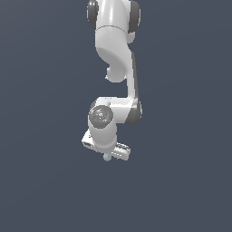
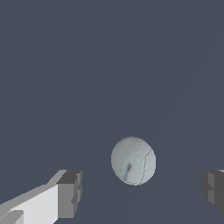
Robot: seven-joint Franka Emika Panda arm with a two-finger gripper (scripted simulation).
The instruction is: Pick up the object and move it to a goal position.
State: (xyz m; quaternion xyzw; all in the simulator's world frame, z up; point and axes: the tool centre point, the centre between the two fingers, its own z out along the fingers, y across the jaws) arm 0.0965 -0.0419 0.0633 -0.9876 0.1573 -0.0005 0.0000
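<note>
Gaping wide, that is how the jaws stand right now: in the wrist view one grey finger pad sits at one side of the picture and the other pad right at the opposite edge, with plenty of open air between them and nothing pinched. The gripper has the ball framed in that gap, and what a clear look at it: a pale grey-green sphere, matte, faintly speckled, with a thin dark seam curving down one side and a small dark fleck near its middle. It is clearly narrower than the spread of the fingers, and it touches neither pad; it sits closer to the first pad than to the one at the edge. Whether it lies level with the fingertips or a little beyond them, I cannot tell from here. Over to the exterior view, and the gripper hangs low under the white arm, the hand tilted so it slopes down toward the exterior view's right. The ball peeks out just under the hand as a tiny pale dot, mostly tucked against the white housing. All around is a flat dark blue-grey ground, the same plain tone behind the ball in the wrist view
</note>
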